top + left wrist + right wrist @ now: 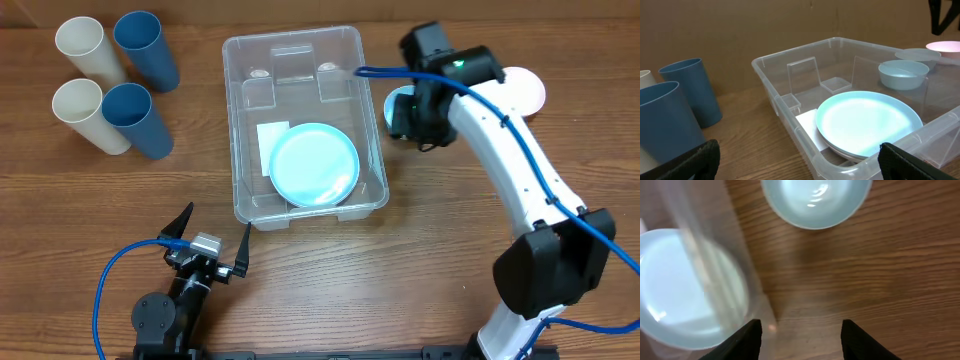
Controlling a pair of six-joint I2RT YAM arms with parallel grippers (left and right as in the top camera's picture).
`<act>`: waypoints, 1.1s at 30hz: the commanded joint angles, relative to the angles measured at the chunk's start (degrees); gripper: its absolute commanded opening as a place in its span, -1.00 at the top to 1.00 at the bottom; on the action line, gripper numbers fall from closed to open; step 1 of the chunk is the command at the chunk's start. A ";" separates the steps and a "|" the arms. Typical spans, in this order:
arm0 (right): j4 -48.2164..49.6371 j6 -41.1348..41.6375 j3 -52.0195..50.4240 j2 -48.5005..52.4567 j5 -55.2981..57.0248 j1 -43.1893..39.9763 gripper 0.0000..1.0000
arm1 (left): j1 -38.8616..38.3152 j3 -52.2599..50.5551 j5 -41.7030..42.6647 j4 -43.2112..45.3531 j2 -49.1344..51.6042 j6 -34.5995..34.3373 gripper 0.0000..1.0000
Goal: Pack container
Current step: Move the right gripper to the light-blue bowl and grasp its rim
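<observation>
A plate (314, 165) lay in the container (290, 38) at mid-table, and the right gripper (801, 325), jaws half open, hovered by the blue bowl (815, 200), probably needing its rim next; the left gripper (218, 220) sat spread wide.

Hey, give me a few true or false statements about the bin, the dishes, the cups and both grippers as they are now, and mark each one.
1. A light blue plate lies inside the container. True.
2. The four cups stand inside the container. False: they stand on the table, to the left of it.
3. The right gripper is shut on the bowl. False: its fingers are apart and hold nothing; the bowl sits on the table beside the container.
4. The left gripper is open. True.
</observation>
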 commanded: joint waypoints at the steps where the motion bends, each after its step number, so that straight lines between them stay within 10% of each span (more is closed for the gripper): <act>1: 1.51 0.42 -5.20 0.70 -0.04 -0.90 -0.04 | 0.39 -0.20 -0.13 0.07 -0.39 0.66 -1.00; 17: 2.27 1.36 -6.91 1.33 -2.12 6.75 0.01 | 0.39 -0.20 -0.13 0.07 -0.39 0.66 -1.00; 33: 23.58 12.50 -6.93 9.16 -4.20 -10.78 -0.46 | 0.39 -0.20 -0.13 0.07 -0.39 0.63 -1.00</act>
